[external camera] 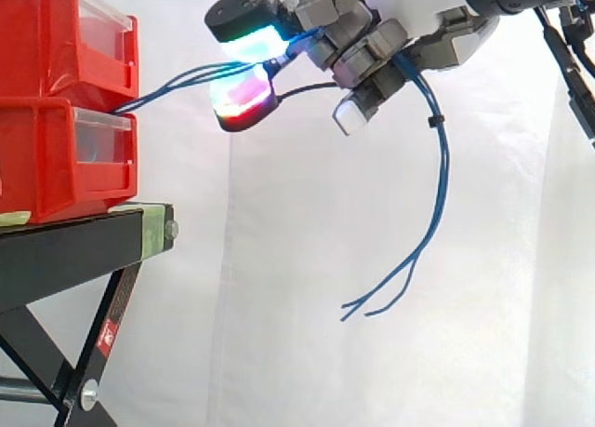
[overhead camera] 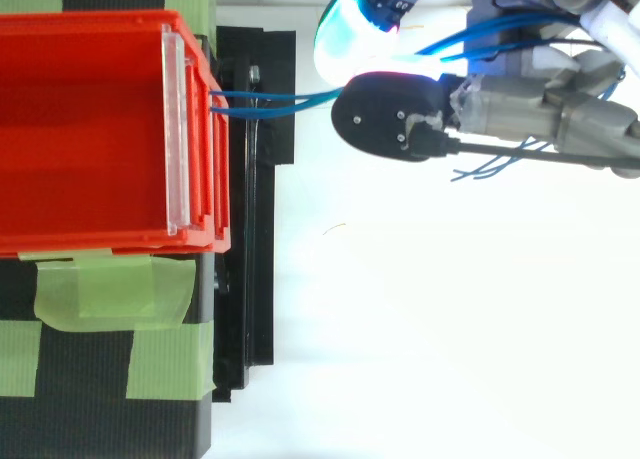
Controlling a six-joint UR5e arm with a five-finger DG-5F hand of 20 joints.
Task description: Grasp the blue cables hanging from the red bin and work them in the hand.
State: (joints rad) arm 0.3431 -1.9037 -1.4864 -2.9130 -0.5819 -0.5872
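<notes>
white curtain [external camera: 325,222] | robot hand [external camera: 364,38] pinching blue cables [external camera: 444,171] | stand label [external camera: 106,337] unreadable

**Both views.** Bright, even, diffuse lighting with no hard cast shadows.

**Side view.** The white curtain [external camera: 372,260] is washed almost to pure white, and only faint grey folds give it shading. The red bins [external camera: 56,92] are strongly saturated. The black stand [external camera: 65,250] beneath them lies in deep shade. The glowing fingertips [external camera: 244,100] of the robot hand [external camera: 372,41] bloom cyan, green and red. The blue cables [external camera: 444,166] pinched between them read dark against the backdrop.

**Top view.** 1 pad [overhead camera: 345,34] flares near white.
</notes>
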